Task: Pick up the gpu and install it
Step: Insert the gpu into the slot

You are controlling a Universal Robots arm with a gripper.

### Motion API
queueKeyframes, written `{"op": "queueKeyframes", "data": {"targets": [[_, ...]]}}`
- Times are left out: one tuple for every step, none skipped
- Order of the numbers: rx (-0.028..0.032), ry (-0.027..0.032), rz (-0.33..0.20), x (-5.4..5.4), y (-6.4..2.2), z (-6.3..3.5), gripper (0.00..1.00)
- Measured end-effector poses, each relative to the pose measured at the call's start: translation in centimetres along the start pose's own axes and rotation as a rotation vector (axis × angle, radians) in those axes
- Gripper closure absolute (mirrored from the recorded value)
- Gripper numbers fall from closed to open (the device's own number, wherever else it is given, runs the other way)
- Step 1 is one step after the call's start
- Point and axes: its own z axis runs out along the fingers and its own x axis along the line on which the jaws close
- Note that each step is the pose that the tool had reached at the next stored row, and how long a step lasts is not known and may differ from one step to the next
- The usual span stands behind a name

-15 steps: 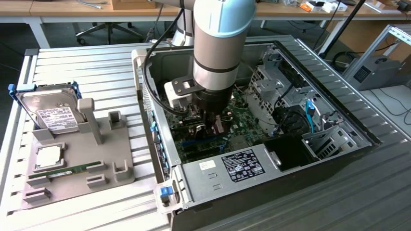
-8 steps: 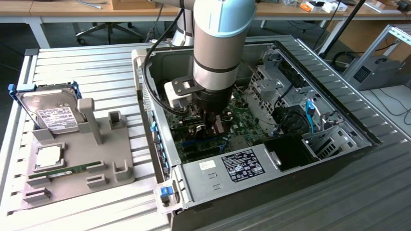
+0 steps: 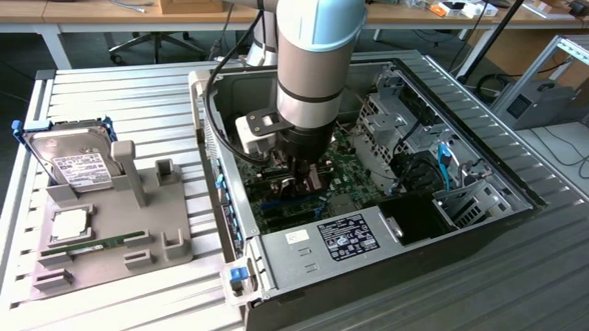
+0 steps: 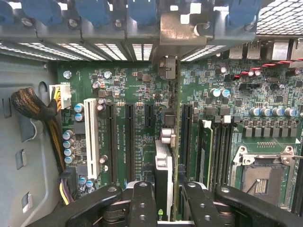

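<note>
My gripper (image 3: 300,185) is down inside the open computer case (image 3: 487,148), over the green motherboard (image 4: 128,94). It is shut on the gpu (image 4: 166,158), which stands on edge between the black fingers (image 4: 142,203). The card runs along an expansion slot in the middle of the board. Its silvery metal bracket (image 4: 177,35) reaches the row of rear slot openings with blue clips. In the exterior view the arm hides most of the gpu (image 3: 316,181). Whether the card sits fully down in the slot cannot be told.
A grey holder (image 3: 138,227) at the exterior view's left carries a hard drive (image 3: 78,162), a processor chip (image 3: 72,224) and a green memory stick (image 3: 101,243). Inside the case are the power supply (image 3: 345,238), a white slot (image 4: 91,137), a processor socket (image 4: 265,175) and a cable bundle (image 4: 33,106).
</note>
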Motion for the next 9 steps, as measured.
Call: {"op": "queueKeyframes", "data": {"targets": [[0.0,0.0,0.0,0.0,-0.01,-0.13,0.73],[0.001,-0.0002,0.0,-0.01,-0.02,-0.15,0.73],[0.0025,-0.0002,0.0,-0.01,-0.02,-0.15,0.73],[0.0045,0.0,0.0,0.0,-0.01,-0.16,0.73],[0.0067,0.0001,0.0,0.0,0.01,-0.16,0.73],[0.0097,0.0002,0.0,0.0,0.05,-0.17,0.73],[0.0132,0.0001,0.0,0.0,0.11,-0.17,0.73],[0.0165,0.0001,0.0,-0.01,0.18,-0.18,0.73],[0.0192,0.0002,-0.001,-0.01,0.23,-0.19,0.73]]}}
